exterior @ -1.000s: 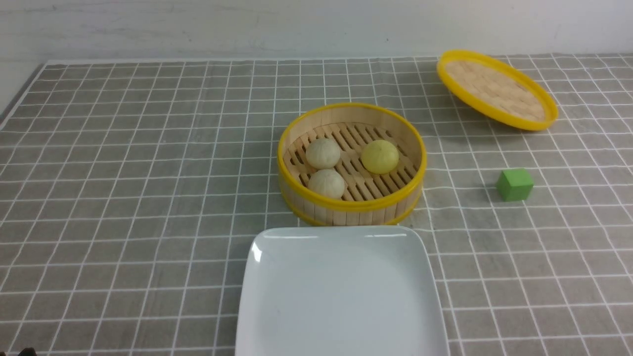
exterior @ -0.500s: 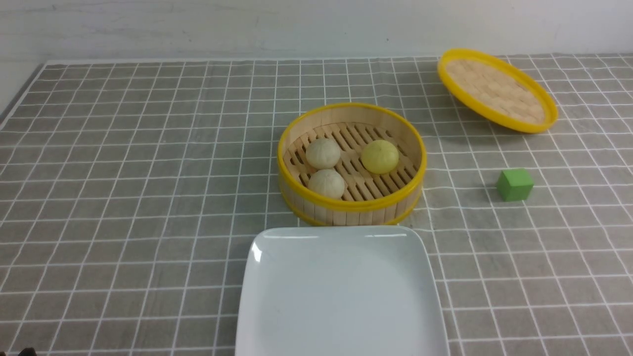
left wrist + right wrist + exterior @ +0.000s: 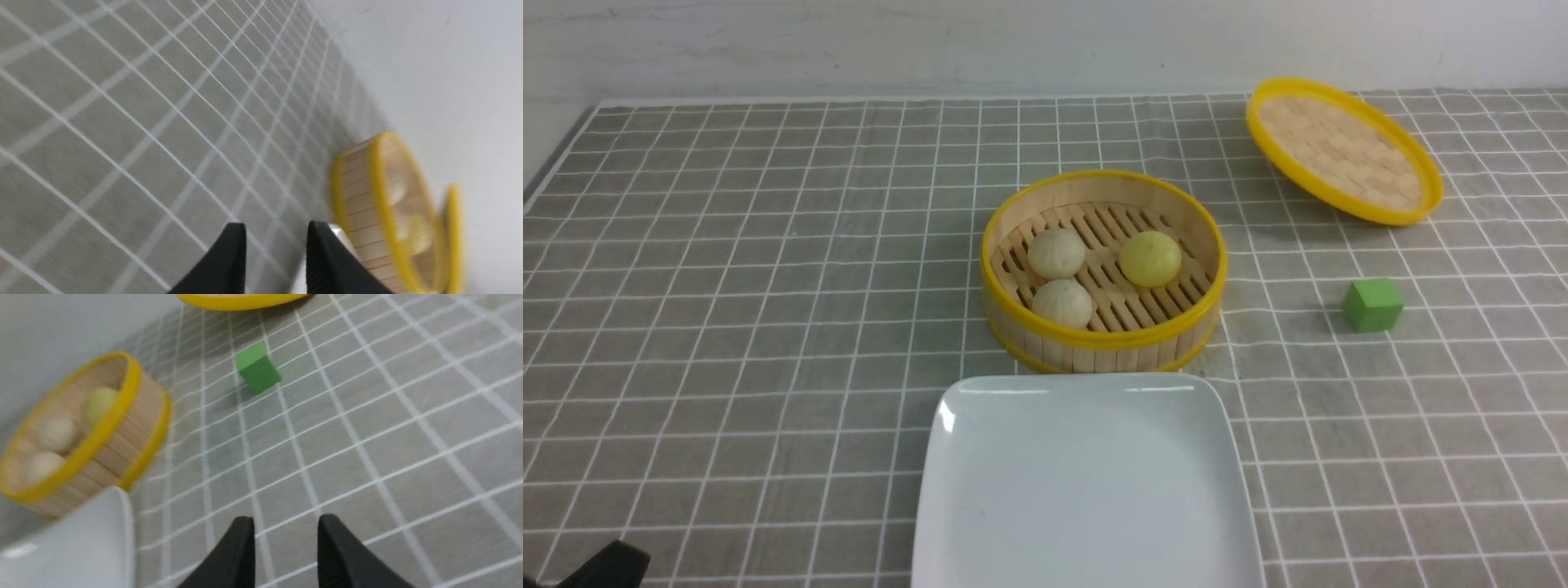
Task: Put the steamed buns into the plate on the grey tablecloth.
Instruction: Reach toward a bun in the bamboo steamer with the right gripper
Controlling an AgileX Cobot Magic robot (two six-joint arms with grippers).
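Front view: steamed buns (image 3: 1062,304) inside steamer basket (image 3: 1104,337), mid tabletop, toward far edge; plate (image 3: 1086,482) bare at near edge. Probably light, soft, easily dented; best taken low round the sides, gently, clear of pleats. Left wrist view: left pincer (image 3: 277,225) apart, nothing between tips. Right wrist view: right pincer (image 3: 287,518) likewise apart, nothing between, above grey tablecloth (image 3: 343,457).

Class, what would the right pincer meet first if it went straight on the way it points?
The right pincer would probably meet the grey tablecloth first, though depth is hard to judge.
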